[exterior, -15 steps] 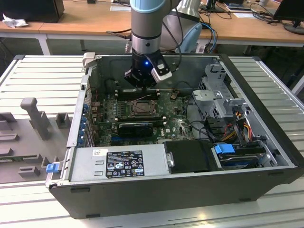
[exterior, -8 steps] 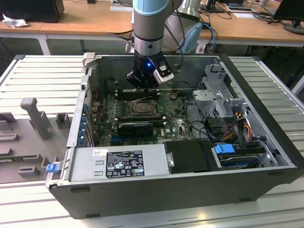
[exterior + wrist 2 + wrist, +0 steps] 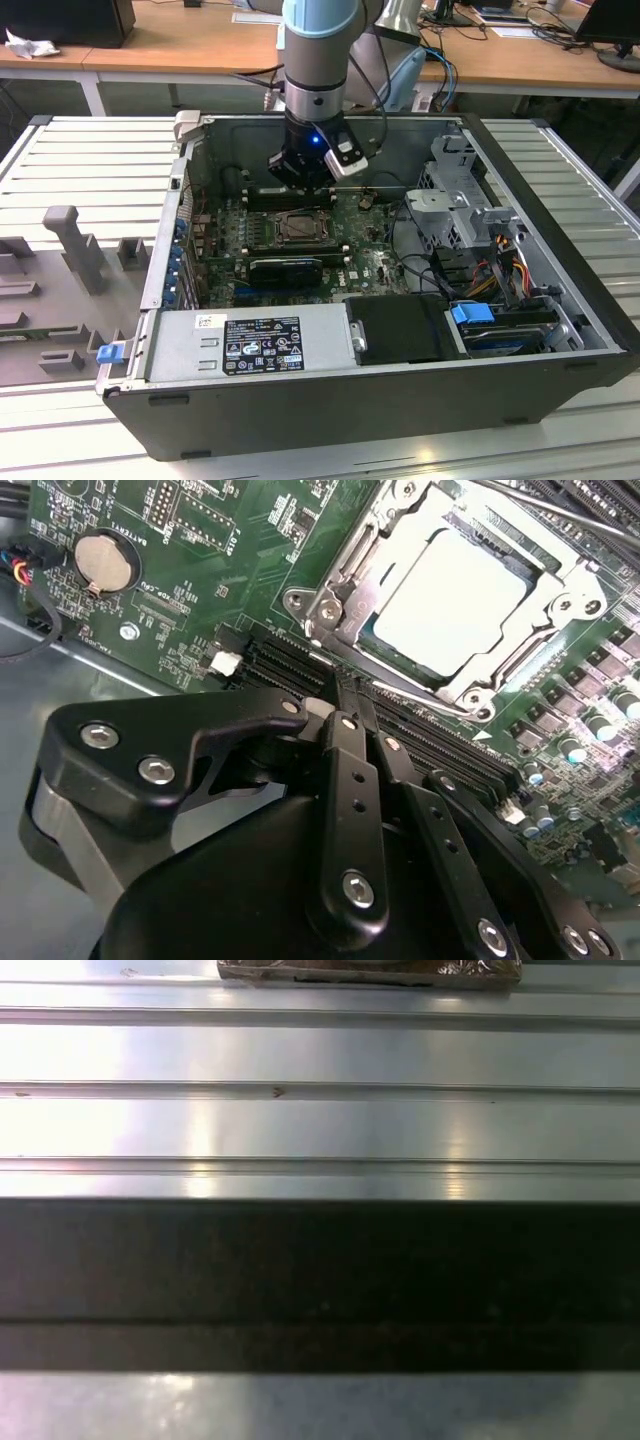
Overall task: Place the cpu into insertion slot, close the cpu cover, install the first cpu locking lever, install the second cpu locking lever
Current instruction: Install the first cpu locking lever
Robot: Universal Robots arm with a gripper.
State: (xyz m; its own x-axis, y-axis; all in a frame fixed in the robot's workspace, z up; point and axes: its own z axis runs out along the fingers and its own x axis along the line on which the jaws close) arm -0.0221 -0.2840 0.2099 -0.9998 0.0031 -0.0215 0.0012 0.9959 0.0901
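Fingers (image 3: 345, 705) of your gripper (image 3: 350, 695) look pressed together, holding nothing, tips over the memory slots (image 3: 290, 665) just beside the insertion slot (image 3: 455, 600), w/ cpu (image 3: 450, 595) seated under the closed cpu cover (image 3: 345, 580).

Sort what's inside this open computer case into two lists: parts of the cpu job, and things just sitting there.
Job:
- cpu, seated in the insertion slot
- cpu cover, down around the chip
- pincer, fingers together, holding nothing, beside the socket

Just there:
- coin battery
- power supply
- blue drive latch
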